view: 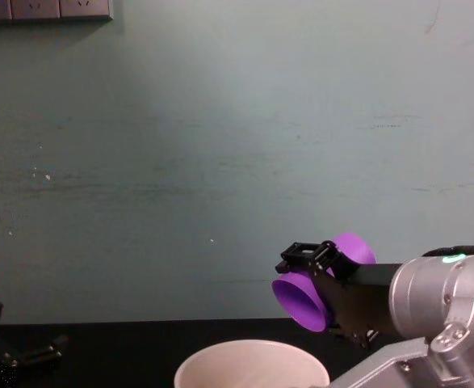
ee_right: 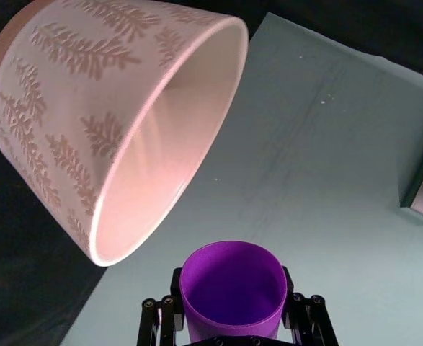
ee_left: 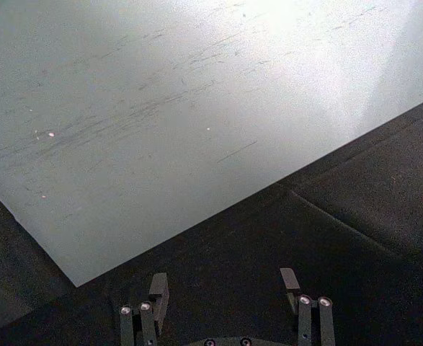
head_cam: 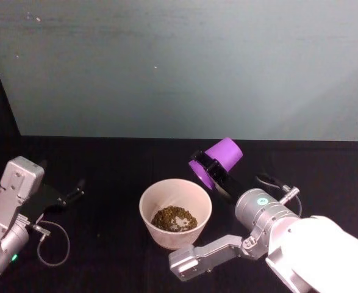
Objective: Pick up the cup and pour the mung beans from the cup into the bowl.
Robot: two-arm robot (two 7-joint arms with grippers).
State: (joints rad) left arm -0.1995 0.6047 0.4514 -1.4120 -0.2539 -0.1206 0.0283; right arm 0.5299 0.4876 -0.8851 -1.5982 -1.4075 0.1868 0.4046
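At the lower left of the head view, your left pincer [head_cam: 75, 190] sits parked over the black counter [head_cam: 105, 165], fingers spread and empty. At centre the bowl [head_cam: 166, 235] stands on the counter with mung beans [head_cam: 174, 218] in its bottom. Just to its upper right, your right pincer [head_cam: 214, 171] clamps the cup [head_cam: 222, 155], which is tipped on its side with its mouth facing down toward the bowl.

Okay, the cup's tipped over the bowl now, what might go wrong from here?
The cup, tipped in the right pincer, hangs near the far right rim of the bowl, not over its middle, so any leftover beans might fall outside. Swinging back low might clip that rim and scatter the mung beans. The left pincer rests open, far left.
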